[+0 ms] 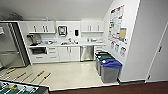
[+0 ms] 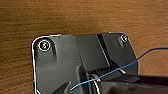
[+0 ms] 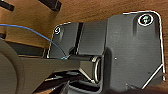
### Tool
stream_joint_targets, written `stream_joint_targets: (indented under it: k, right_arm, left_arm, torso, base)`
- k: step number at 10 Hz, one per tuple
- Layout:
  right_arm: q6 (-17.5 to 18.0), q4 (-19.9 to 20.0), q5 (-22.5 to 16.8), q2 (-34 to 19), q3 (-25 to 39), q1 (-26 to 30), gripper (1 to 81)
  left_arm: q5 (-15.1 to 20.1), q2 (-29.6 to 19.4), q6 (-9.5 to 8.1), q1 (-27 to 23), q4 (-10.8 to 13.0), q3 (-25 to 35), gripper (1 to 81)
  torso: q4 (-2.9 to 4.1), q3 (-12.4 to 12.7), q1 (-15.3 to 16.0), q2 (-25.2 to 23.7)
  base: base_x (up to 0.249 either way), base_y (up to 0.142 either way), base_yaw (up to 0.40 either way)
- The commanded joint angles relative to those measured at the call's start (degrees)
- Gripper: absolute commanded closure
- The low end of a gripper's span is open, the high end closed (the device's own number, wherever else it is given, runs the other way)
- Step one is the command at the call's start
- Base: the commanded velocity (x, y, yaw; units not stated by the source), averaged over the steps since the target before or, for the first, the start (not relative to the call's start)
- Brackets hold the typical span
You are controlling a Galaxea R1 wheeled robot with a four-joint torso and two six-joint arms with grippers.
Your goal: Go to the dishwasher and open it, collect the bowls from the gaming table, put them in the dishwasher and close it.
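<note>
The dishwasher (image 1: 87, 53) is a stainless-steel front under the counter at the far wall, right of the white cabinet doors, and its door is closed. It stands several steps ahead of me across a pale floor. The bowls are out of view. In the left wrist view my arm's dark plate (image 2: 82, 62) hangs over brown wood-grain floor (image 2: 75, 17). The right wrist view has the same dark plate (image 3: 130, 50) above the same kind of floor (image 3: 95, 10).
Recycling bins (image 1: 110, 70) with blue, green and dark lids line the right wall near the dishwasher. A steel fridge (image 1: 11, 47) stands at the left. A green-field foosball table (image 1: 17, 88) with rods juts in at the lower left. A dark wood strip (image 1: 112, 88) borders the pale floor.
</note>
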Motion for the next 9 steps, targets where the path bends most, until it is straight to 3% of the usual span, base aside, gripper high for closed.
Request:
stream_joint_targets:
  k: [1, 9]
  right_arm:
    - [-0.34, -0.92, -2.5, -1.0, 0.89, 2.88, 1.0]
    - [-0.34, -1.01, -2.5, -1.18, 1.06, 3.06, 1.0]
  left_arm:
    - [2.58, -1.0, 0.35, -2.92, 0.68, 0.72, 1.0]
    - [2.58, -1.0, 0.35, -2.75, 0.68, 0.72, 1.0]
  torso:
    - [0.0, 0.0, 0.0, 0.0]
    - [0.0, 0.0, 0.0, 0.0]
  base:
    - [0.123, 0.0, 0.0]
    - [0.124, 0.0, 0.0]
